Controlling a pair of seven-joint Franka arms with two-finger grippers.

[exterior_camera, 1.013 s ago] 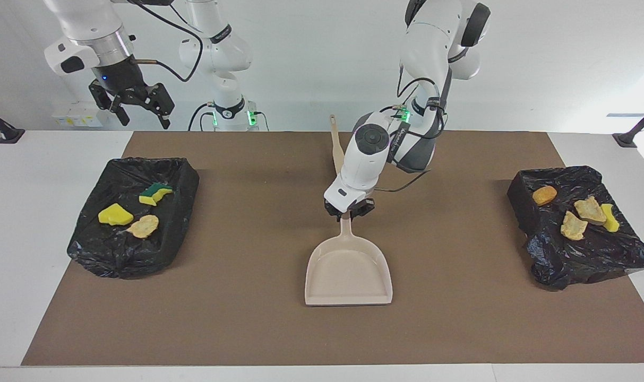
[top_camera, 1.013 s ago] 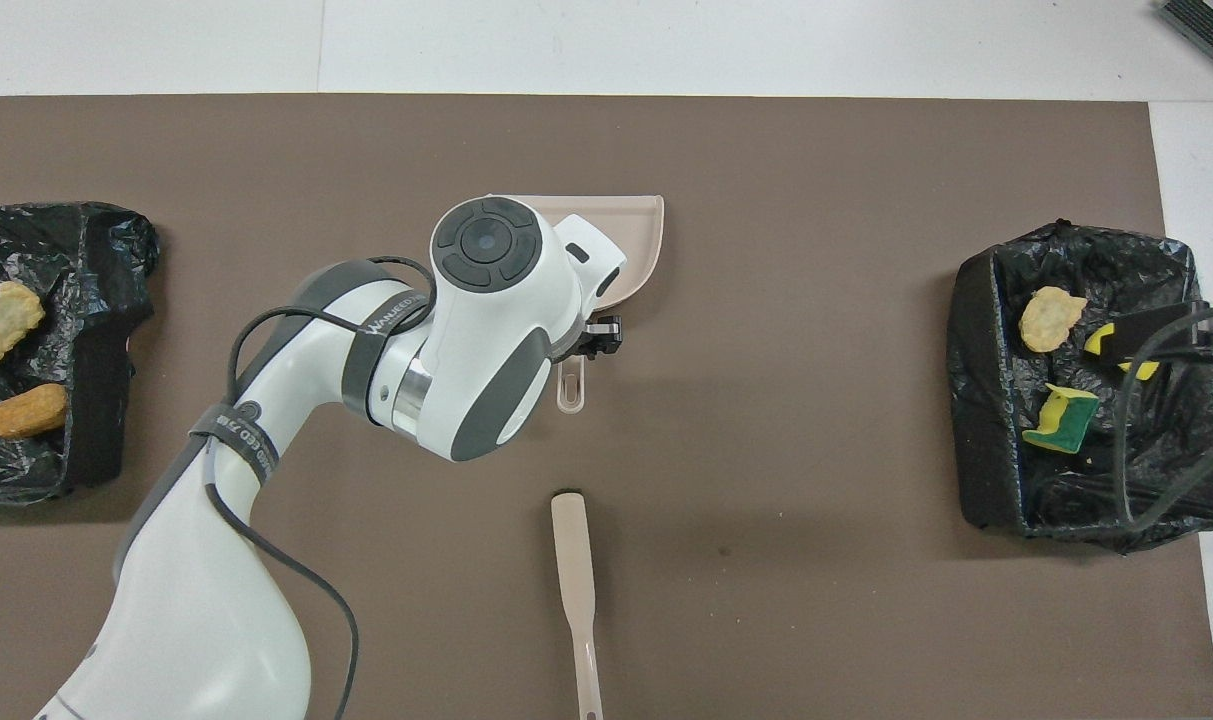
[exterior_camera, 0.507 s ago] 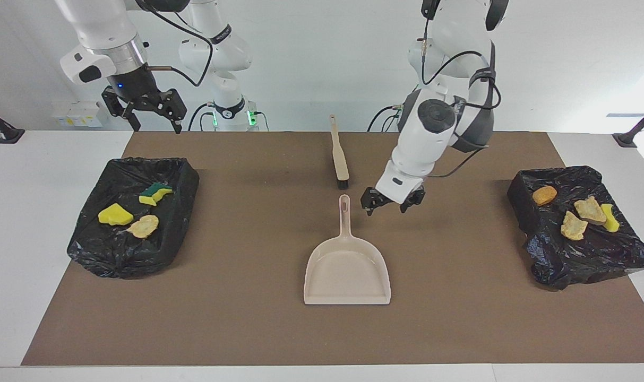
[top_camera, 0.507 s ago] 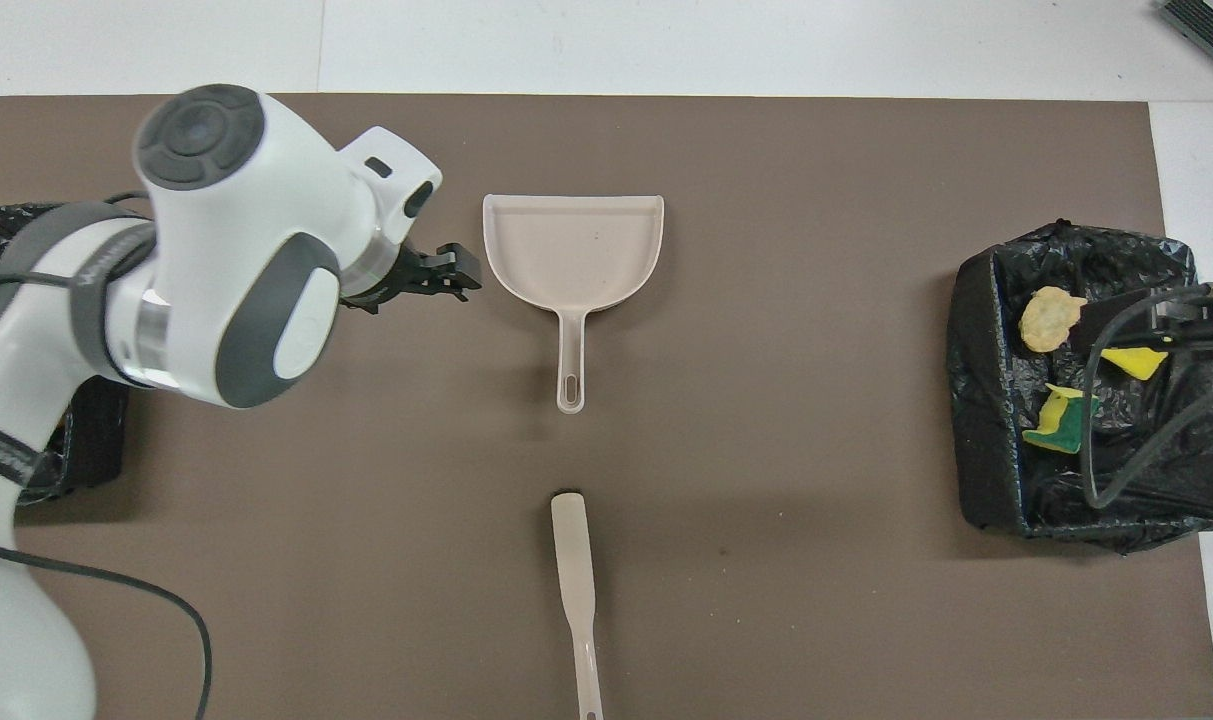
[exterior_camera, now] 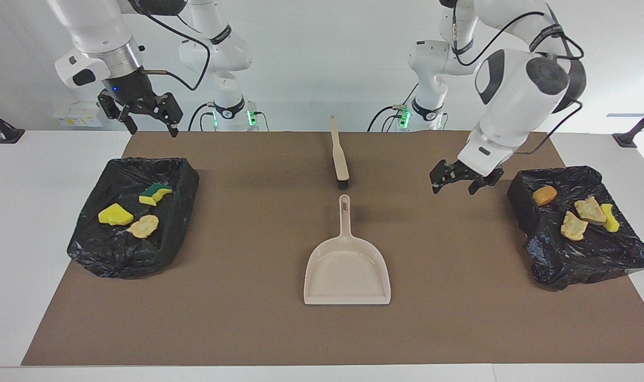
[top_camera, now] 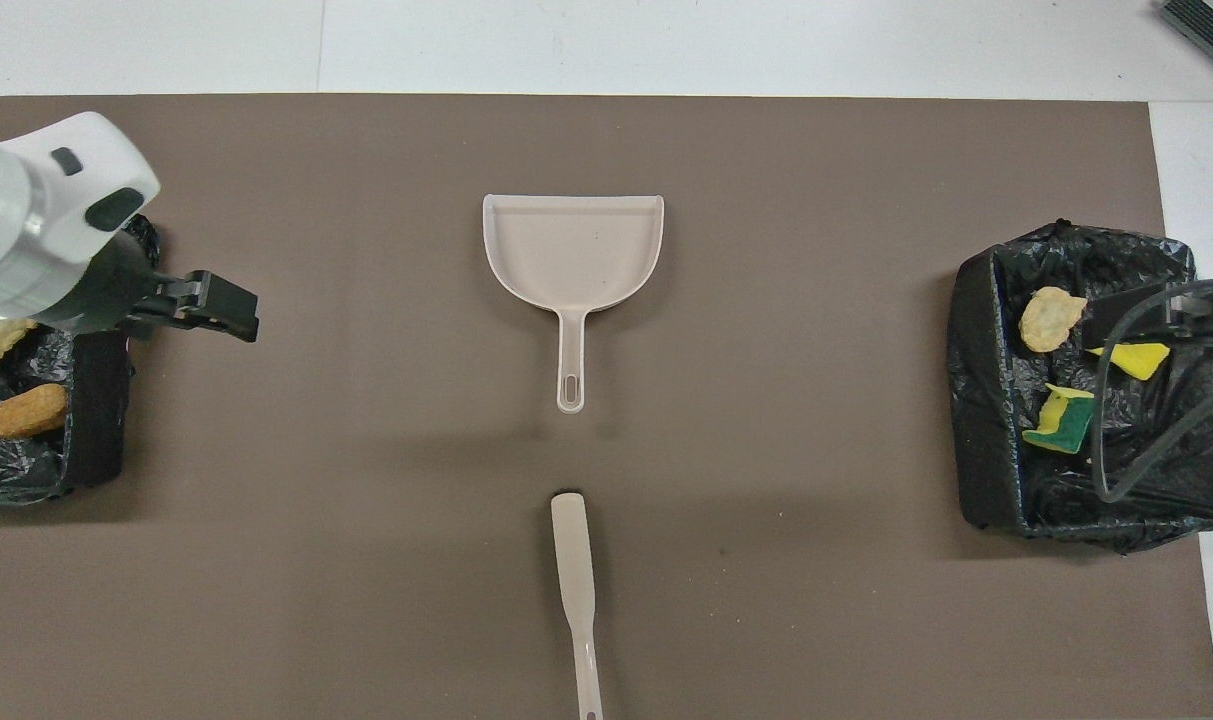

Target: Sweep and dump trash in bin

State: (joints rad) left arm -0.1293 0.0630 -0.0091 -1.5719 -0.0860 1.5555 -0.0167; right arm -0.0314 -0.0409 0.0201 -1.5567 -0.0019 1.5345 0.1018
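Observation:
All the trash lies in two black bag-lined bins. The bin (exterior_camera: 133,249) at the right arm's end holds a yellow sponge (exterior_camera: 114,215), a green-backed sponge (exterior_camera: 154,193) and a tan lump (exterior_camera: 144,226). The bin (exterior_camera: 582,260) at the left arm's end holds an orange lump (exterior_camera: 544,195), two tan lumps (exterior_camera: 574,226) and a yellow sponge (exterior_camera: 610,217). My left gripper (exterior_camera: 454,185) hangs open and empty over the mat beside that bin's edge. My right gripper (exterior_camera: 149,126) hangs open and empty, high over the robots' edge of its bin.
The beige dustpan (exterior_camera: 347,265) lies flat mid-mat, handle toward the robots. The beige brush (exterior_camera: 340,156) lies nearer the robots, in line with that handle. In the overhead view, the right arm's cable (top_camera: 1131,440) hangs over the bin (top_camera: 981,400) at its end.
The left gripper opened off the dustpan handle, rose and swung toward its own end of the table. The dustpan stays put. The right gripper shifted slightly and turned.

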